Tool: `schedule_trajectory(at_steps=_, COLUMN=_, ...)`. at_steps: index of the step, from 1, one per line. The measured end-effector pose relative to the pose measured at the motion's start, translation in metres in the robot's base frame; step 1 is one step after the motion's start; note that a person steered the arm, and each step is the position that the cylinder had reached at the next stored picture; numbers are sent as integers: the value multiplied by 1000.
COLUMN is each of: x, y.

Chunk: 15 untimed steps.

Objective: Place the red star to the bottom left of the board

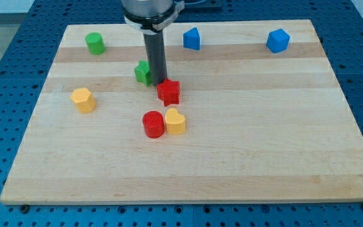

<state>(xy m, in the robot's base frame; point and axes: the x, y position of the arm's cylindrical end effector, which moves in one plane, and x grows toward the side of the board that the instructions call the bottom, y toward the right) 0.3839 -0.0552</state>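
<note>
You have no fingers to report here: the arm ends in a plain rod, and my tip sits at the upper left edge of the red star, touching or nearly so. The star lies a little left of the board's centre, with the green block just behind the rod and the red cylinder and yellow block below it.

The star looks like a small, stiff, light piece that should slide easily on smooth wood (its points may make it spin). I judge you should push from its upper right side, steering left of the cylinder. No brands, labels or writing can be read.
</note>
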Motion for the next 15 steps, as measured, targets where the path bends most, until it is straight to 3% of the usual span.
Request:
schedule_trajectory(at_steps=6, x=12, y=82)
schedule_trajectory(at_steps=15, x=41, y=-67)
